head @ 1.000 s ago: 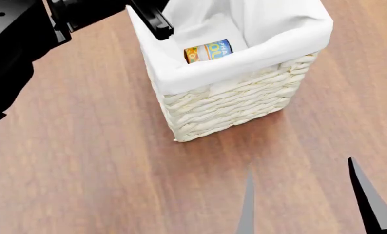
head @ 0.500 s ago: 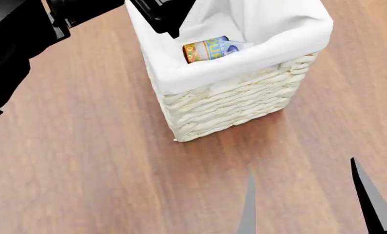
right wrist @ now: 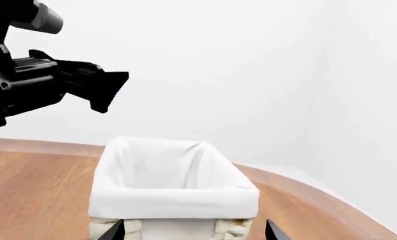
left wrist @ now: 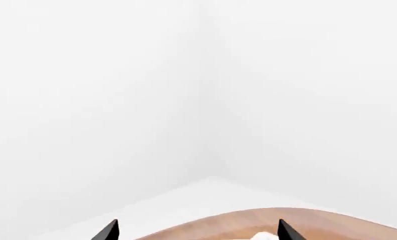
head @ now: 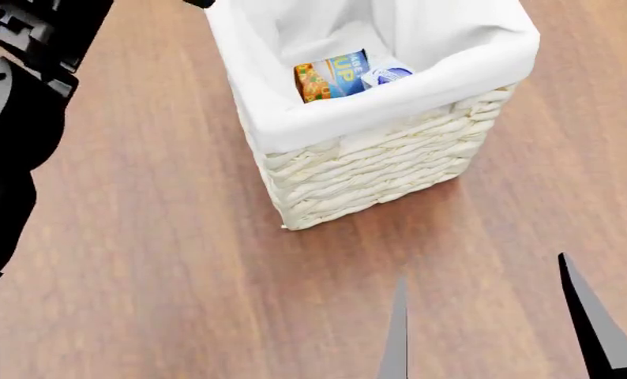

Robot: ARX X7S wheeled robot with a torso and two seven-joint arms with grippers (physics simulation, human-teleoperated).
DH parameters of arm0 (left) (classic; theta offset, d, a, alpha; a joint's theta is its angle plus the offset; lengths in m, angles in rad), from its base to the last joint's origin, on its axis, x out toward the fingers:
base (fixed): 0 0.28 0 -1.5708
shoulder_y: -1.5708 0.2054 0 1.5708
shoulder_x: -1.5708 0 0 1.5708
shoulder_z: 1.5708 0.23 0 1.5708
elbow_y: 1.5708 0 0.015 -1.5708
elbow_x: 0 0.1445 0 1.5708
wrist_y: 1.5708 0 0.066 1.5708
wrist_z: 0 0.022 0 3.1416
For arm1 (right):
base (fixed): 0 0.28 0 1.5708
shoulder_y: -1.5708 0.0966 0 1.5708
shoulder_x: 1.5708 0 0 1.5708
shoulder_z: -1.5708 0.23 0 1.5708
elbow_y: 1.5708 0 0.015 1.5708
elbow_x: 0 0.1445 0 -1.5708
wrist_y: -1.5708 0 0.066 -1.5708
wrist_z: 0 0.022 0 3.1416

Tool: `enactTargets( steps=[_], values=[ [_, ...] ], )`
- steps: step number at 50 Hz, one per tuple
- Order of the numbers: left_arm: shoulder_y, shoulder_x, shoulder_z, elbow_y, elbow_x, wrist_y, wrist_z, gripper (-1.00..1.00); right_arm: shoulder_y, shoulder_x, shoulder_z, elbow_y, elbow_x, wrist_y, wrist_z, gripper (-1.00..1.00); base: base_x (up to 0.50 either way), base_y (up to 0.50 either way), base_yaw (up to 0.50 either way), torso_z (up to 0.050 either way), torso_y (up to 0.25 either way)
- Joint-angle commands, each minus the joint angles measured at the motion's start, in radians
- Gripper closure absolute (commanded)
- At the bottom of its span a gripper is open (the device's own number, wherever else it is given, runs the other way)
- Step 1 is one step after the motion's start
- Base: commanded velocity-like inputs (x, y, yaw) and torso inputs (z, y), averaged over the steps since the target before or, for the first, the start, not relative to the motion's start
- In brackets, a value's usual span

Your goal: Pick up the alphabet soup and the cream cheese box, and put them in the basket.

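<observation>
Since half a second ago the left gripper (left wrist: pixel 195 232) has lifted clear of the basket (head: pixel 377 170), leaving the cream cheese box (head: pixel 388 74) inside, touching the alphabet soup (head: pixel 331 76), which lies on its side against the liner. Both task items now sit in the basket, so what remains looks like a clean retreat: raise the left arm straight away from the rim without snagging the cloth. Its jaws stand apart, holding nothing. Nearer the robot than the basket, the right gripper (head: pixel 493 332) hangs spread wide and empty.
</observation>
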State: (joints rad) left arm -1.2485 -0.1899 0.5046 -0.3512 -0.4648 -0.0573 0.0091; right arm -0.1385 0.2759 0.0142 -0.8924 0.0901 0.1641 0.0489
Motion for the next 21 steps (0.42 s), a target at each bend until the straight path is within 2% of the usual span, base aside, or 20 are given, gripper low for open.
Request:
enactTargets(
  steps=[1,21],
  values=[
    [0.258,-0.058,-0.037,0.295,0.121,0.119,-0.295,-1.00,0.003,-0.002,-0.017,0.040,0.000,-0.031,0.003,-1.00,0.00,0.00,0.00,0.000,0.000],
    [0.572,-0.153,0.007,0.650,0.190,0.143,-0.417,-1.00,0.026,-0.001,-0.060,0.067,-0.019,-0.035,0.010,-1.00,0.00,0.00,0.00,0.000,0.000]
  ],
)
